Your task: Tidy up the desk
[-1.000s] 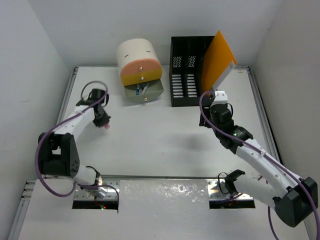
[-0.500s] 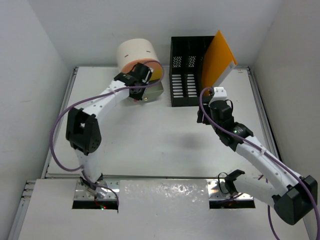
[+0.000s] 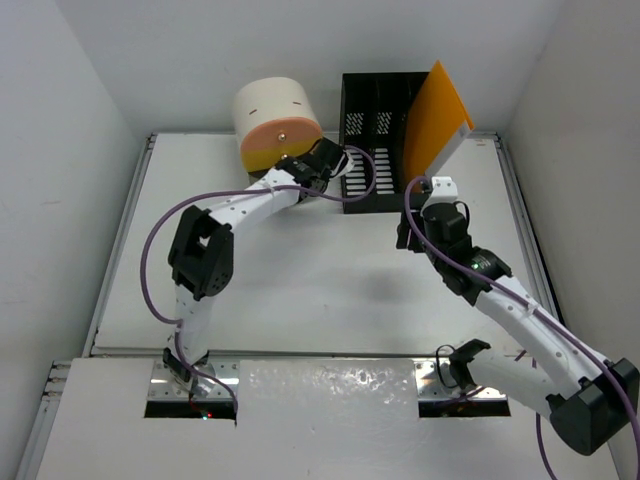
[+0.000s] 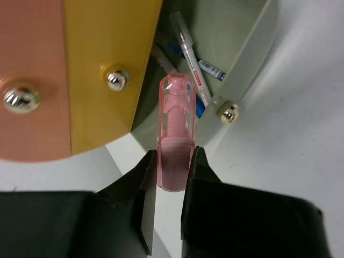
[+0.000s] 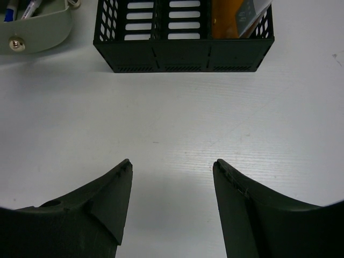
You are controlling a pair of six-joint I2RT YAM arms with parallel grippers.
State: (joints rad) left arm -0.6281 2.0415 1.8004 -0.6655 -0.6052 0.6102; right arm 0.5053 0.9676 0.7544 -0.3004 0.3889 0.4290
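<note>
- Desk (image 3: 300,290) lies white under both arms, stretching forward from the open drawer (image 4: 252,59).
- Left gripper (image 4: 173,161) pinches a pink marker (image 4: 176,107) right above that drawer, which already holds pens (image 4: 188,48). The marker is not yet dropped in.
- Right gripper (image 5: 172,172) hangs spread wide and empty, off to the drawer's right.

translucent glossy plastic: pink tube (image 4: 175,134); shiny metal: drawer knobs (image 4: 117,79); smooth matt white: desk (image 5: 177,123)

A pink marker (image 4: 175,134) sits in the left gripper (image 4: 173,157), a pen drawer (image 4: 253,47) just beyond. A black rack (image 5: 183,54) stands ahead of the right gripper (image 5: 172,163).
</note>
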